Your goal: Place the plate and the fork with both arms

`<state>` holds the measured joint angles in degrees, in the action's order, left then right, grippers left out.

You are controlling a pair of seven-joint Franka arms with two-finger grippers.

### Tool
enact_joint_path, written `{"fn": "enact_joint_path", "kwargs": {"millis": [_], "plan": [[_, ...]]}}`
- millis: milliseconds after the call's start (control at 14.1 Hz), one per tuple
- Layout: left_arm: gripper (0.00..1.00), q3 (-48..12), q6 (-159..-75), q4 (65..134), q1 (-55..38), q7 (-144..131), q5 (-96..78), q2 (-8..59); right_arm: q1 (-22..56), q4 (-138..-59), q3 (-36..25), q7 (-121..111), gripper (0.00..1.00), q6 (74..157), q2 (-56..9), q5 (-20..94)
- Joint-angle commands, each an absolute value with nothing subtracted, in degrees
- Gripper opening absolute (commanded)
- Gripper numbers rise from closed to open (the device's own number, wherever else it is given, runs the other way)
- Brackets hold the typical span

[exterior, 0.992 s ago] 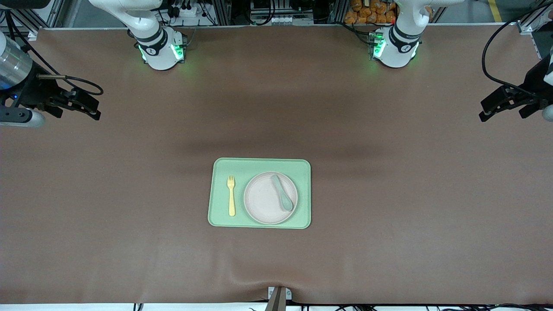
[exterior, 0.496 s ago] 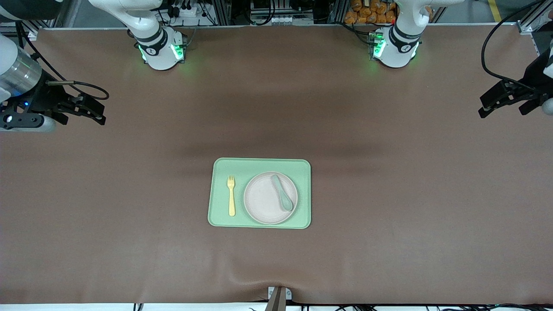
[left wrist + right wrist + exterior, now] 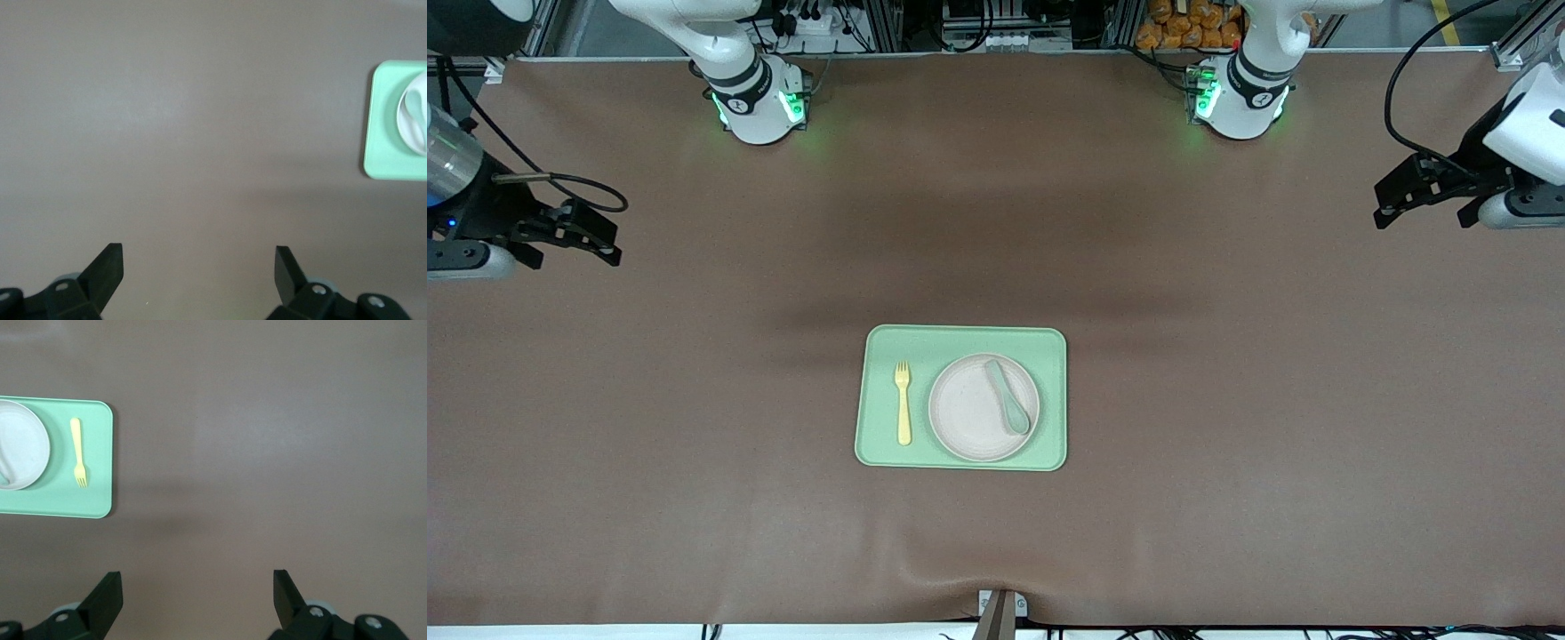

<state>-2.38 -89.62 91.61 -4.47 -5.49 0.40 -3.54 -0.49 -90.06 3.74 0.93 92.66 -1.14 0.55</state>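
Plate [image 3: 974, 411]: sits on the green tray [image 3: 960, 340]; we judge it light, stiff and slick, best pinched at its shallow rim.
Fork [image 3: 903, 402]: lies flat on the tray just beside the plate, toward the right arm's end; thin, light, best gripped across the handle.
Spoon [image 3: 1008, 396]: rests on the plate, so we expect it to slide if the plate tilts.
Left hand [image 3: 1421, 188]: released, empty, over bare counter [image 3: 1227, 400], well apart from the tray.
Right hand [image 3: 574, 233]: released, empty, over its end.
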Motion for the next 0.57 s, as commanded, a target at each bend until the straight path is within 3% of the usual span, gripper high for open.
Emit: {"fn": "enact_joint_path", "kwargs": {"millis": [0,496], "plan": [[1.00,-2.37,-87.80,91.58,-3.78,-3.16,0.44,-4.48,0.09,-92.99,2.90,-1.58,1.00,92.90,1.49,1.58],[1.00,-2.29,-86.31,90.18,-3.69,-3.43,0.44,-4.31,0.26,-87.28,0.09,-1.23,1.00,88.25,-0.53,0.97]]}}
